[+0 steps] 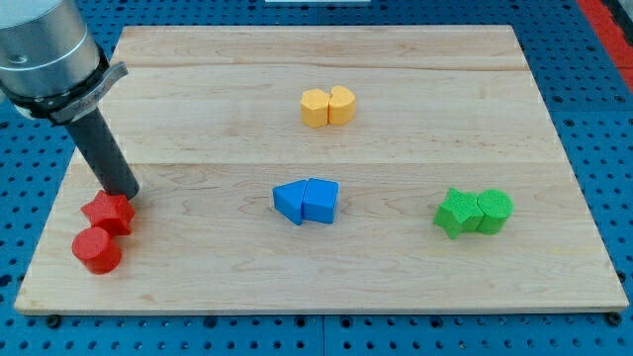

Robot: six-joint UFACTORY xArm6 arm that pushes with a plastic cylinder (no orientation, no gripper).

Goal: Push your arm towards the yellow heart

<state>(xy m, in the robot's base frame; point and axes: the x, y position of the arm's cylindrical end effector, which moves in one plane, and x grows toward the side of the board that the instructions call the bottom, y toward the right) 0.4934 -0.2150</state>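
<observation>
The yellow heart (341, 104) lies near the view's top centre, touching a yellow hexagon-like block (315, 108) on its left. My tip (125, 193) is at the view's left, right at the top edge of a red star-like block (108, 213). It is far to the left of and below the yellow heart. The arm's grey body fills the top left corner.
A red cylinder (97, 250) sits just below the red star. Two blue blocks (290, 201) (320, 201) touch at the board's centre. A green star (456, 214) and a green cylinder (494, 211) touch at the right. The wooden board (415, 287) lies on a blue pegboard surface.
</observation>
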